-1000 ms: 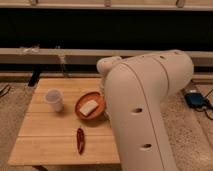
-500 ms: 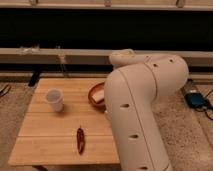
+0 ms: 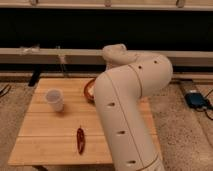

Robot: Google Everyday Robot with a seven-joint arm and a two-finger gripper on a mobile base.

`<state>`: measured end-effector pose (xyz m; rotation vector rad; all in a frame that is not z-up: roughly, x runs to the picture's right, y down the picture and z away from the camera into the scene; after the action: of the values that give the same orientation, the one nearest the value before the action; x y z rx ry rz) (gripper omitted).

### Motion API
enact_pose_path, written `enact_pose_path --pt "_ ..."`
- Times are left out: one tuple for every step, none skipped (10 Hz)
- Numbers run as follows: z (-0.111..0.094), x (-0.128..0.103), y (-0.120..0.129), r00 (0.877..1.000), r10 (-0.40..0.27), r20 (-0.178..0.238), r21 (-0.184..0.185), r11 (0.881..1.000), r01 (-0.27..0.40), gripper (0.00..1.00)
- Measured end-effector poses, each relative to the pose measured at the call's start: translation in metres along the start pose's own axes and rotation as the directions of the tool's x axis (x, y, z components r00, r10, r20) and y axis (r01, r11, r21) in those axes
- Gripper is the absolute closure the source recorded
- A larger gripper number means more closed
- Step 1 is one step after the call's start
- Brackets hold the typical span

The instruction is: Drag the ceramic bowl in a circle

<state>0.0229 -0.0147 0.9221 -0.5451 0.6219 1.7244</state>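
The wooden table [image 3: 42, 132] fills the lower left of the frame. A whitish cup [image 3: 55, 99] stands on its left part. A red pepper [image 3: 80, 140] lies lower down, near the front edge. The ceramic bowl [image 3: 89, 89] sits by the middle of the frame, half hidden by my arm [image 3: 130, 110]. My pincer is hidden behind that arm too.

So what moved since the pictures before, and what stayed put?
The arm bent and turned, and now it covers most of the bowl. The bowl slid a little toward the far edge of the table. The gripper is hidden behind the arm, so what it holds can't be seen. The cup and the red pepper stayed where they were.
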Motion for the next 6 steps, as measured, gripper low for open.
enact_pose_path --pt "-0.001 0.003 0.02 1.0 -0.026 0.002 -0.007 1.0 0.026 1.0" --pt "-0.005 0.011 0.048 0.997 -0.073 0.002 -0.022 0.997 0.073 1.0" --pt "-0.009 0.021 0.07 0.993 -0.115 0.008 -0.037 0.993 0.116 1.0" --pt "-0.013 0.034 0.088 0.988 -0.156 0.012 -0.051 0.986 0.156 1.0" --pt "-0.015 0.046 0.098 0.982 -0.188 0.012 -0.06 0.98 0.189 1.0" --pt "-0.019 0.065 0.108 0.973 -0.231 0.011 -0.071 0.97 0.231 1.0"
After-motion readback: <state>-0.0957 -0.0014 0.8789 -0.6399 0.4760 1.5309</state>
